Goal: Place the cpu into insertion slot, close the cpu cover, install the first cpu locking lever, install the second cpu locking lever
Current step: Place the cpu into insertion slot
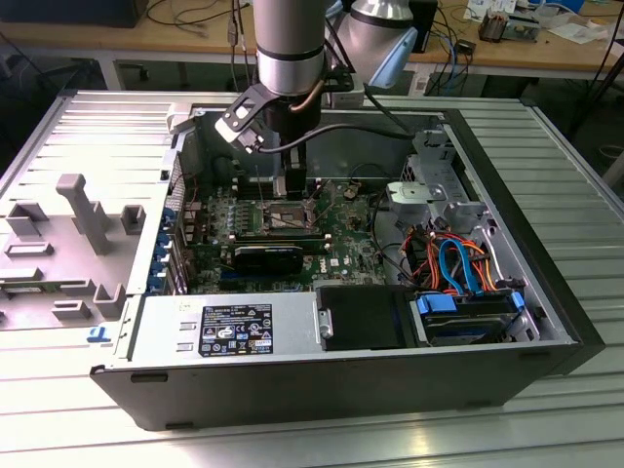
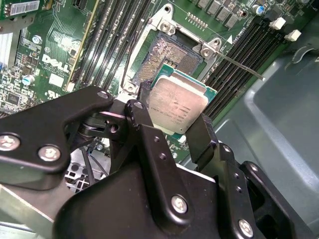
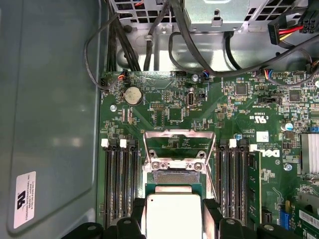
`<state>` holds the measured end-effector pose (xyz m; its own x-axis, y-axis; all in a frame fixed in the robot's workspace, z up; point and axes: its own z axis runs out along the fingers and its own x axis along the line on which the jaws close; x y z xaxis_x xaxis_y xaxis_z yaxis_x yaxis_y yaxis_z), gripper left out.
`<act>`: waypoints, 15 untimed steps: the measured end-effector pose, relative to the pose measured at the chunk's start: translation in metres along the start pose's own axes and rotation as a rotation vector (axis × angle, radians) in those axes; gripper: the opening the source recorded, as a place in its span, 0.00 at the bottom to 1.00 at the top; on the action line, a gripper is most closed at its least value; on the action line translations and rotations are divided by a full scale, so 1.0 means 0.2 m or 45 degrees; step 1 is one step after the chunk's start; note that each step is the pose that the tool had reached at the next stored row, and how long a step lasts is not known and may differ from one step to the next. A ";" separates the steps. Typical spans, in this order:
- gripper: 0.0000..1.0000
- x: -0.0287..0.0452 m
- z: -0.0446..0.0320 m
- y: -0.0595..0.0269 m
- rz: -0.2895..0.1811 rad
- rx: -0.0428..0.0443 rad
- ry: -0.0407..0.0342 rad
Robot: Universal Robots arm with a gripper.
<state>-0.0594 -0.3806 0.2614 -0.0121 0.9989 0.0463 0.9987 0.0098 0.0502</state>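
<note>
Exterior view: high and set back, angled down into the open computer case [image 1: 546, 322], whole case in frame, arm [image 1: 290, 49] entering from the far side. Second wrist view: very near and oblique, looking past the gripper [image 2: 172, 119] onto the cpu [image 2: 177, 104] and insertion slot [image 2: 167, 55]. First wrist view: faces the motherboard [image 3: 164, 109] more squarely from slightly further off; both wrist views share the cpu [image 3: 173, 214] and insertion slot [image 3: 172, 178].

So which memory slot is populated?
The one holding the green module, farthest from the insertion slot, on the side away from the case wall; the others look empty.
</note>
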 end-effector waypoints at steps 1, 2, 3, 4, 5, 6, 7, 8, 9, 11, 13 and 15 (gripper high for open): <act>0.54 0.000 0.001 -0.001 0.000 0.000 0.0000; 0.54 0.000 0.001 -0.001 0.000 0.000 0.0000; 0.54 0.000 0.001 -0.001 0.000 0.000 0.0000; 0.54 0.000 0.001 -0.001 0.000 0.000 0.0000; 0.54 0.000 0.001 -0.001 0.000 0.000 0.0000; 0.54 0.000 0.001 -0.001 0.000 0.000 0.0000; 0.54 0.000 0.001 -0.001 0.000 0.000 0.0001; 0.54 0.000 0.001 -0.001 0.000 0.000 0.0000; 0.54 0.000 0.001 -0.001 0.000 0.000 0.0000; 0.54 0.000 0.002 -0.001 0.000 0.000 0.0002; 0.54 0.000 0.011 -0.001 0.000 0.000 0.0002; 0.54 -0.001 0.028 -0.002 0.000 0.000 0.0002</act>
<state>-0.0596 -0.3806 0.2559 -0.0121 0.9988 0.0465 0.9987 0.0098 0.0503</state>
